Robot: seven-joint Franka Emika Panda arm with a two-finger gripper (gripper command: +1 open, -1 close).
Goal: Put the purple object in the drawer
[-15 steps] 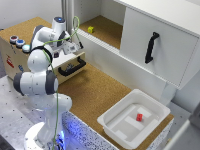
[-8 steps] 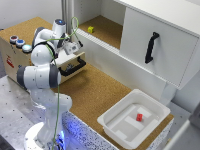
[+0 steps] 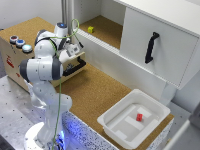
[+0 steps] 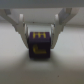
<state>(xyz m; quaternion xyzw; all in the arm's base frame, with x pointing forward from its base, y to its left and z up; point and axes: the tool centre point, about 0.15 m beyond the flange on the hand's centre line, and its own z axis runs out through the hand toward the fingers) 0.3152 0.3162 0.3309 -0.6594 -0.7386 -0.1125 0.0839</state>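
purple object [image 4: 38, 45] sat between the gripper [image 4: 39, 31] fingers [image 4: 20, 27] in the wrist view, a small purple block with yellow markings on its face. both white fingers pressed against its sides, jaws narrowed down to the block's width and clamped on it. below it was a plain pale surface, blurred; couldn't tell from the wrist view what that surface was.

in the exterior view the block itself wasn't visible, hidden by the arm. gripper [image 3: 74, 49] hung over the drawer [image 3: 70, 64], which was pulled out of the cork-topped wooden box [image 3: 22, 35], black curved handle [image 3: 75, 66] facing the cork counter [image 3: 95, 87].

outward: three round caps [image 3: 19, 43] on the box top at the exterior view's left. small yellow object [image 3: 91, 29] on the recessed cork shelf behind. large white panel [image 3: 155, 42] with black handle [image 3: 151, 47] at the exterior view's right. white tray [image 3: 112, 122] near the counter's front edge, small red object [image 3: 139, 117] inside it.
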